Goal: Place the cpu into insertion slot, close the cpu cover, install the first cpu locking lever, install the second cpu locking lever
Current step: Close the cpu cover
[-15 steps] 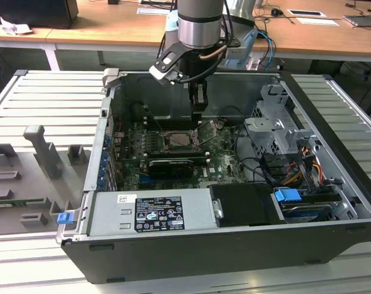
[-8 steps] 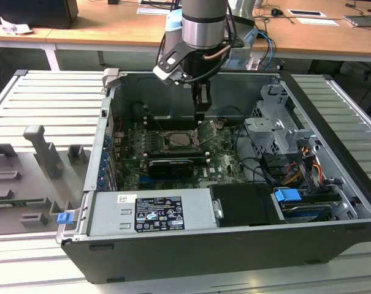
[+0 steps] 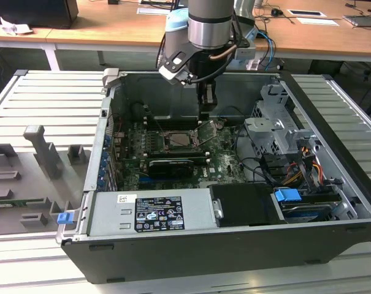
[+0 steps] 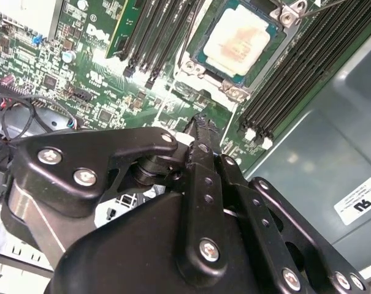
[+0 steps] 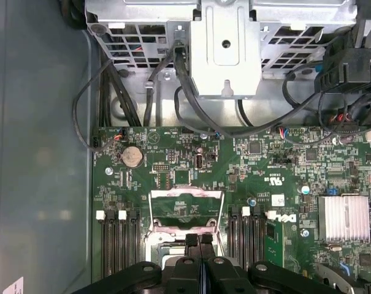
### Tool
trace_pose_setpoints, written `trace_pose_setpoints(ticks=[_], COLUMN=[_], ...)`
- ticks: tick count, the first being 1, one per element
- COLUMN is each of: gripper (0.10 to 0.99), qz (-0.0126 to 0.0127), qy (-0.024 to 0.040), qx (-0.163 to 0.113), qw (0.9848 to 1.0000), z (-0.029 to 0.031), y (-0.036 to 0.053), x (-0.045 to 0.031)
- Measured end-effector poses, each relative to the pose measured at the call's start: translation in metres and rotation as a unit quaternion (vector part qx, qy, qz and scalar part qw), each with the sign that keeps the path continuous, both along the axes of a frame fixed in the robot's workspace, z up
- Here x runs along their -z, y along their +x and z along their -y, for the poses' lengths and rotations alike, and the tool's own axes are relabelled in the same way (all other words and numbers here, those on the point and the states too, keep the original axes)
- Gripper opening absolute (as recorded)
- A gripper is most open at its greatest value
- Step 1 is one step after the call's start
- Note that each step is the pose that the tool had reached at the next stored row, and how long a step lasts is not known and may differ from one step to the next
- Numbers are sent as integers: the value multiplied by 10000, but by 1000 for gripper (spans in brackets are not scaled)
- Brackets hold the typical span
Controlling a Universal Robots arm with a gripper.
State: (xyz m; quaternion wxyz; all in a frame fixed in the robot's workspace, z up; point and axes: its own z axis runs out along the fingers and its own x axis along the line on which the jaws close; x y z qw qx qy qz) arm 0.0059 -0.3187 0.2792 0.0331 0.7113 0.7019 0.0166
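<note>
Cpu [image 4: 237, 40] lies seated in the slot [image 4: 210, 78], so placing looks done, while the cover [image 5: 186, 193] stands raised, leaving closing and both locking steps undone; the gripper [image 5: 198, 239], fingers pressed together on nothing, hangs near that cover.

A black metal computer case [image 3: 234, 257] lies open on a grey ribbed table [image 3: 44, 98]. Inside are a green motherboard [image 3: 225, 162], a silver labelled power supply box [image 3: 111, 211] and a grey metal drive cage [image 3: 274, 131]. In the first wrist view, a round silver coin battery [image 5: 132, 156] and a finned silver heatsink [image 5: 343, 218] sit on the board.
</note>
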Motion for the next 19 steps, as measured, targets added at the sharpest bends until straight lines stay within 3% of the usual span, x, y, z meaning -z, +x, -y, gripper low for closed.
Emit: trace_pose_setpoints(ticks=[11,17,19], gripper=[106,106,106], qz=[0,-7,-8], qy=[0,0,0], qx=[0,-1,-1], qw=[10000,10000,10000], z=[-2,-2,-2], y=[149,336,358], x=[0,0,5])
